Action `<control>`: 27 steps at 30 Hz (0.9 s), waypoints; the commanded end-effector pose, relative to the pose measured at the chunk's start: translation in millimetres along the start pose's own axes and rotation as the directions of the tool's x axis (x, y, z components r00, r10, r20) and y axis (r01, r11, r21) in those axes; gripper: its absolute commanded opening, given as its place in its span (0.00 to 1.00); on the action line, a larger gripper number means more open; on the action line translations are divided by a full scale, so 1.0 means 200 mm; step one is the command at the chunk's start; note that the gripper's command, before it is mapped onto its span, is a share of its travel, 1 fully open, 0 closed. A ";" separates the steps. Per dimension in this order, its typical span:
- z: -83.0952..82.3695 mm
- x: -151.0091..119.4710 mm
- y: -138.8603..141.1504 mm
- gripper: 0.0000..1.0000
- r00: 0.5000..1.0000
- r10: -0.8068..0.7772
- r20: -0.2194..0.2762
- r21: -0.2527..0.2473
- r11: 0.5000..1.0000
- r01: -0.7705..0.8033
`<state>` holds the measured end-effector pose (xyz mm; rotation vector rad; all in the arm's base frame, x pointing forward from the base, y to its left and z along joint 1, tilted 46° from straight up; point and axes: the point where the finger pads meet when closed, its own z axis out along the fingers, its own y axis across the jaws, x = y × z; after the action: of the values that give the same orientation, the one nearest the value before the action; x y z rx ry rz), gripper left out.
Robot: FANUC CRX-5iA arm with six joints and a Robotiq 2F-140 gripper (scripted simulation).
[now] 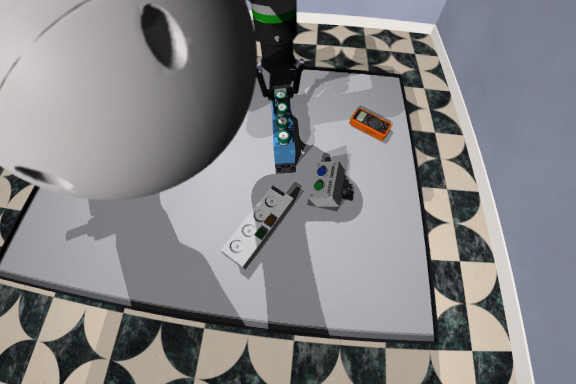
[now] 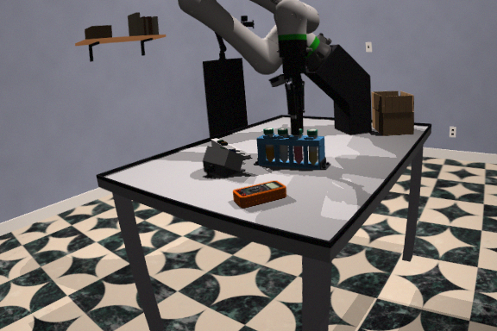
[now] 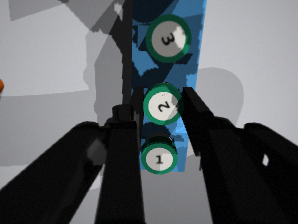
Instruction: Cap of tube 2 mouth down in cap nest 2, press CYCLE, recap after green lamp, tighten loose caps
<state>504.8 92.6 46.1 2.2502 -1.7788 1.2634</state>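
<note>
The blue decapping station (image 1: 283, 139) holds four tubes with green-rimmed caps. In the wrist view my gripper (image 3: 162, 101) is shut on the cap of tube 2 (image 3: 163, 104), one black finger pressed against each side, and the cap sits on its tube. Cap 1 (image 3: 159, 158) and cap 3 (image 3: 168, 38) sit on their tubes on either side. In the exterior view the gripper (image 2: 298, 130) hangs straight down onto the rack (image 2: 292, 153). The grey cap tray (image 1: 260, 224) has empty nests and both its lamps are dark. The blue CYCLE key (image 1: 321, 170) and green READY key (image 1: 318, 184) are unlit.
An orange multimeter (image 1: 370, 123) lies to the right of the rack, also seen in the exterior view (image 2: 260, 193). The key housing (image 2: 224, 158) stands left of the rack there. A cardboard box (image 2: 393, 112) and a black pedestal stand at the table's far end.
</note>
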 end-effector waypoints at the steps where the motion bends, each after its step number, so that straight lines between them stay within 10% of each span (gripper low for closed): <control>1: 0.00 0.00 0.00 0.30 0.961 -0.274 0.016 -0.017 0.961 0.275; 6: 0.00 0.00 0.00 0.30 0.885 -0.465 0.020 -0.014 0.885 0.466; 27: -0.01 0.00 0.00 0.41 0.921 -0.390 0.019 -0.016 0.921 0.390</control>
<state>504.8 92.8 46.9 2.4674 -1.1308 1.1198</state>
